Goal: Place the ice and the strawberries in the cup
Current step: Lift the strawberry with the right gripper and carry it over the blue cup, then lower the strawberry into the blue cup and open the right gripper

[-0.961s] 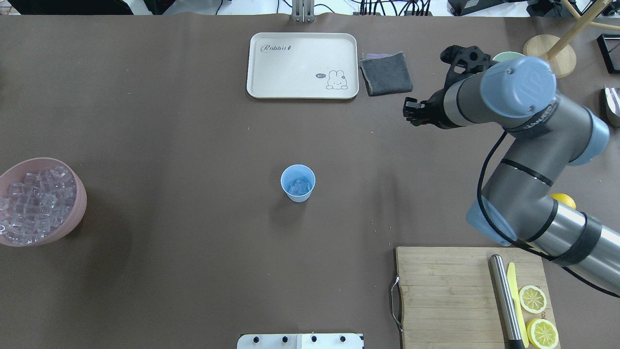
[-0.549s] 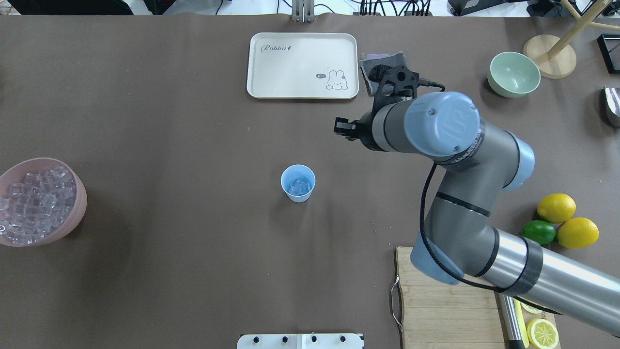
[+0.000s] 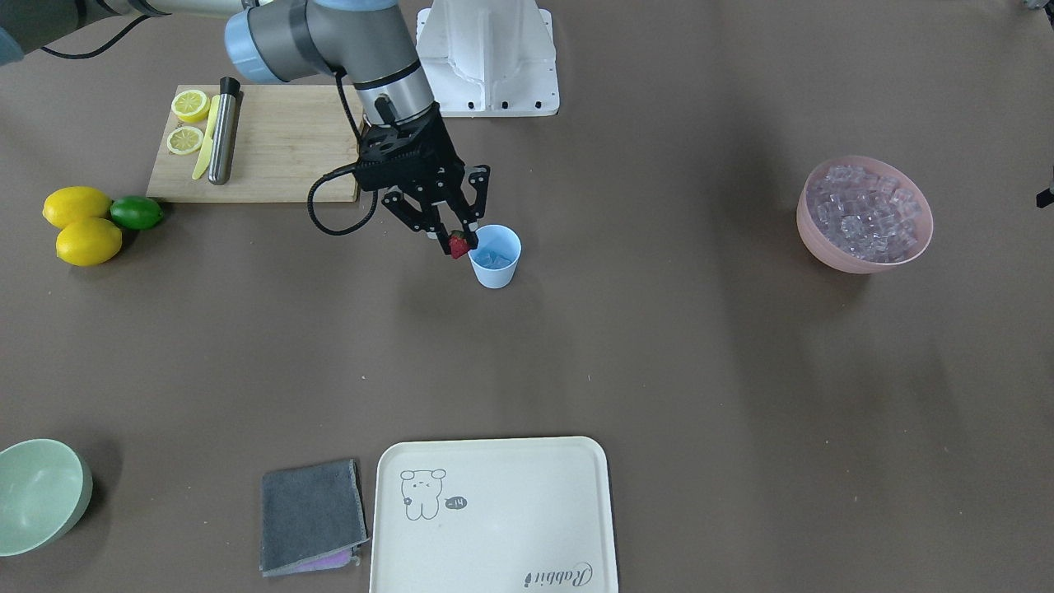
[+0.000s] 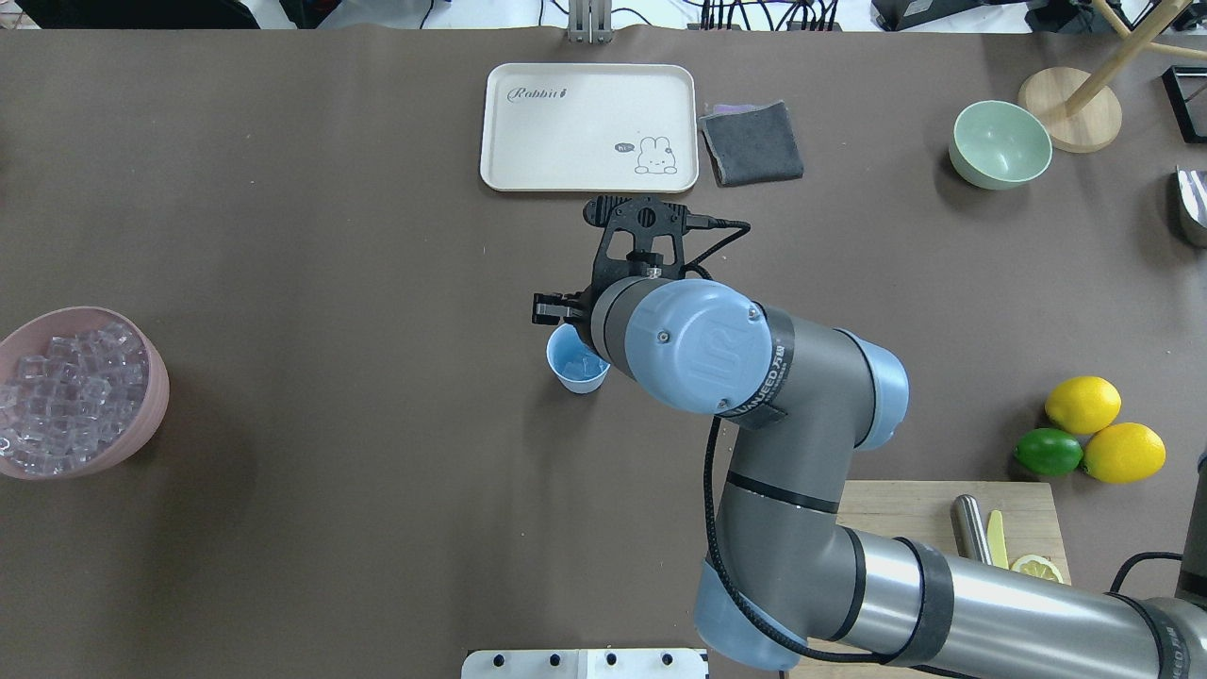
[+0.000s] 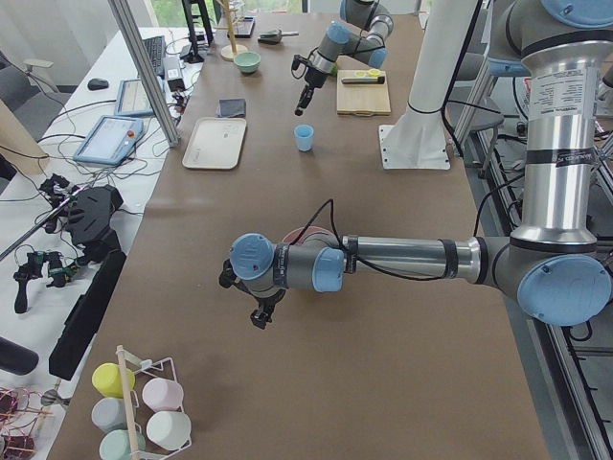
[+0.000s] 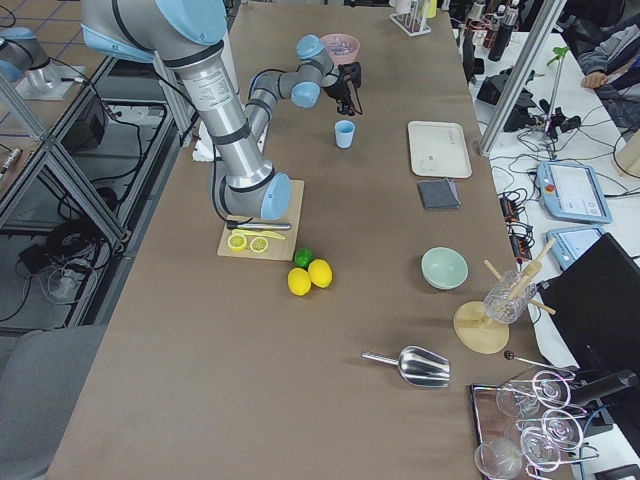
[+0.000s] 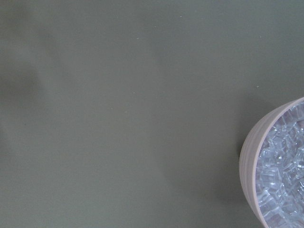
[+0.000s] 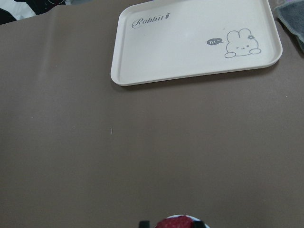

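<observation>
Held the strawberry (image 3: 459,245) pinched in the right gripper (image 3: 457,239) just above the cup (image 3: 496,268) rim, ice (image 3: 492,259) already inside. Probably needed centring over the mouth, then letting go. Could not tell the left gripper (image 5: 258,317) state.

1. The strawberry (image 3: 458,245) is small and red. It is pinched between the fingers of the right gripper (image 3: 461,239), up off the table. From the front it sits right at the edge of the cup's rim. Whether it is over the opening is hard to tell.
2. The cup (image 3: 495,277) is small, pale blue and stands upright near the middle of the table. It has a few ice cubes (image 3: 496,259) in the bottom.
3. Many more clear ice cubes (image 3: 865,210) are piled in the pink bowl (image 3: 823,247), far from the cup.
</observation>
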You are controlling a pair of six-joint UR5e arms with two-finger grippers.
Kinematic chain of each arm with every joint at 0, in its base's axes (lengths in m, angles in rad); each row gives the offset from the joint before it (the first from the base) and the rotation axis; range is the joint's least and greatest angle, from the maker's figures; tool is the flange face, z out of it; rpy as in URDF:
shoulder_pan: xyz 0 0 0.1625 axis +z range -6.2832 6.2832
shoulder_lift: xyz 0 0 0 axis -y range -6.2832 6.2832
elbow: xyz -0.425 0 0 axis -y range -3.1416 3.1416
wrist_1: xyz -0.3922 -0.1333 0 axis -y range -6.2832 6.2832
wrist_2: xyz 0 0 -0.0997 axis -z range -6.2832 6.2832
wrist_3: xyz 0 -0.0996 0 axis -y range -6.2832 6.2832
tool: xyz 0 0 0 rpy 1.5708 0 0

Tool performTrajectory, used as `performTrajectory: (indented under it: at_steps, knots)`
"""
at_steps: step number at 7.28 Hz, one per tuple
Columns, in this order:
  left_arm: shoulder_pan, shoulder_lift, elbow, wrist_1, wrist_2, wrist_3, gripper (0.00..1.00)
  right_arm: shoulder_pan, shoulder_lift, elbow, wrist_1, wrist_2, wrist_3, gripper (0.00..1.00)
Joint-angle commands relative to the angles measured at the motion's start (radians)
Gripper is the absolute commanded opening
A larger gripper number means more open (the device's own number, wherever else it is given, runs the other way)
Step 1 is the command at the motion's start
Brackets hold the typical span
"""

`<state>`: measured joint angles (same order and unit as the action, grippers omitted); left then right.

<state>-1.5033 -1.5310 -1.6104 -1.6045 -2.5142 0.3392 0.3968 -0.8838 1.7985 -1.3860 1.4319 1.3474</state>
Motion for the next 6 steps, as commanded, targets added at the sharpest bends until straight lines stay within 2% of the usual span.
performTrajectory:
  at_steps: [1,4,6]
  knots:
    - [0.000,0.009,0.004,-0.009,-0.003,0.001,0.98,-0.038,0.022,-0.019,-0.024,-0.063,0.030,0.00]
    - [0.000,0.064,0.010,-0.126,-0.003,0.000,0.98,-0.049,0.026,-0.039,-0.021,-0.088,0.033,0.00]
    - [0.000,0.068,0.012,-0.132,-0.003,0.000,0.98,-0.053,0.026,-0.067,-0.019,-0.099,0.039,0.00]
